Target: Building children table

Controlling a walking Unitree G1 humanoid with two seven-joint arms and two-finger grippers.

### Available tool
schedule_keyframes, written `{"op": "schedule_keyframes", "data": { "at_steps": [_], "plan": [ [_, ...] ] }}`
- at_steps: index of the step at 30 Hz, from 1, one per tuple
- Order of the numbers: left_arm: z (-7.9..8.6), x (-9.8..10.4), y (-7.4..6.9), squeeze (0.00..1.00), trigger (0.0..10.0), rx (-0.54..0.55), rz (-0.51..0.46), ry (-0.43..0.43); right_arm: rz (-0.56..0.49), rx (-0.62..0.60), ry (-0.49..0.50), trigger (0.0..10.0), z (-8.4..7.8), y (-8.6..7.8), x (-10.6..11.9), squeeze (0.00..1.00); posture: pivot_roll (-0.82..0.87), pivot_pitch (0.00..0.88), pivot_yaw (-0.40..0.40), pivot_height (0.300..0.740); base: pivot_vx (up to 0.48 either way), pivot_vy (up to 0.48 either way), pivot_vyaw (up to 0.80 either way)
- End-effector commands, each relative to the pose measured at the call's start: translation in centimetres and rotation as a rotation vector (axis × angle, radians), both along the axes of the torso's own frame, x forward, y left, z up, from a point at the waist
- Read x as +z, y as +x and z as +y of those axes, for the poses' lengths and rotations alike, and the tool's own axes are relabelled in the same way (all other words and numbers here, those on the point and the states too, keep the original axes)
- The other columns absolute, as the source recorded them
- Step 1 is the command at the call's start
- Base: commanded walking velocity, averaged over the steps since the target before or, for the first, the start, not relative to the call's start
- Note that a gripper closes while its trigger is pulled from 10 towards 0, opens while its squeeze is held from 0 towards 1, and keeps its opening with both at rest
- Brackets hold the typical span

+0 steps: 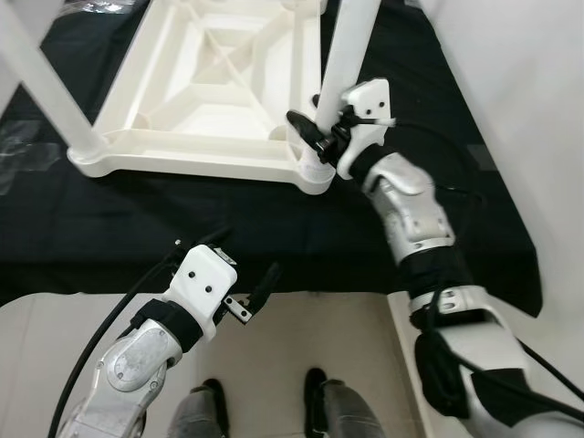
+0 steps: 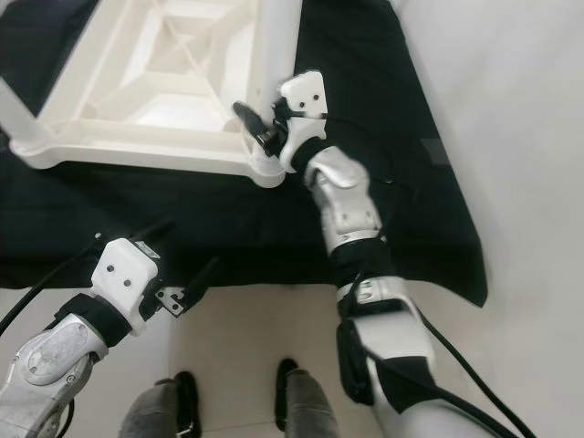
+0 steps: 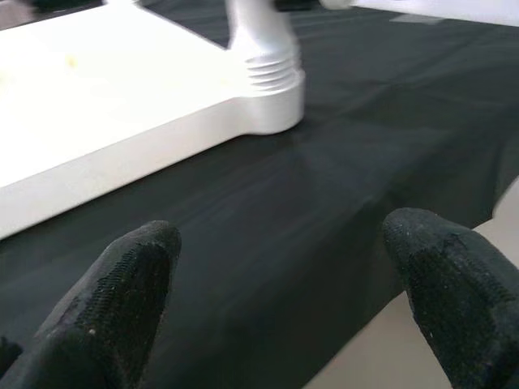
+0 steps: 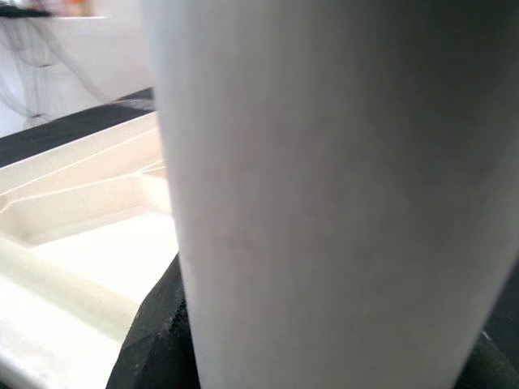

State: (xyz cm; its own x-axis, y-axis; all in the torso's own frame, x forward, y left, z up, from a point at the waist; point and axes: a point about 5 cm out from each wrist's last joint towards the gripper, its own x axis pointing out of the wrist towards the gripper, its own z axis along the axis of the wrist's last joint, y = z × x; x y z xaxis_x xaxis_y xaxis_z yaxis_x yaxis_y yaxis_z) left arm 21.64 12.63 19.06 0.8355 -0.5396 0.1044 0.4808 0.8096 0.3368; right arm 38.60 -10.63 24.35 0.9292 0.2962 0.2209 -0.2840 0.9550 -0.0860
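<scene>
A white plastic children's table top (image 1: 214, 73) lies upside down on a black cloth (image 1: 164, 228). A white leg (image 1: 349, 46) stands upright in its near right corner socket (image 1: 315, 173), and another leg (image 1: 46, 82) stands at the near left corner. My right gripper (image 1: 318, 128) is shut around the lower part of the near right leg (image 4: 324, 194), just above the socket. My left gripper (image 1: 251, 278) hovers open and empty over the cloth's near edge; its fingertips (image 3: 122, 292) frame the corner socket (image 3: 272, 89) farther off.
The black cloth (image 2: 401, 210) covers a raised worktable under the table top; pale floor (image 1: 301, 338) lies beyond its near edge, and a white wall stands to the right. A person's feet (image 1: 315, 388) stand on the pale floor just short of the cloth.
</scene>
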Motion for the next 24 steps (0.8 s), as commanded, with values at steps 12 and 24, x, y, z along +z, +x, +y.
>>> {"op": "schedule_keyframes", "data": {
  "at_steps": [12,24],
  "plan": [
    [0.1,-0.3,0.6,0.0,10.0,-0.009,0.0,0.021,0.173,-0.032,-0.026,10.0,2.7,0.4,-2.4,0.0,0.09,0.272,-0.081,0.74,0.0,0.0,0.0],
    [-0.1,-0.1,0.5,0.0,10.0,-0.005,-0.006,0.016,-0.009,0.459,-0.129,10.0,3.4,-0.4,2.3,0.18,0.09,0.289,-0.099,0.74,0.0,0.0,0.0]
  ]
}}
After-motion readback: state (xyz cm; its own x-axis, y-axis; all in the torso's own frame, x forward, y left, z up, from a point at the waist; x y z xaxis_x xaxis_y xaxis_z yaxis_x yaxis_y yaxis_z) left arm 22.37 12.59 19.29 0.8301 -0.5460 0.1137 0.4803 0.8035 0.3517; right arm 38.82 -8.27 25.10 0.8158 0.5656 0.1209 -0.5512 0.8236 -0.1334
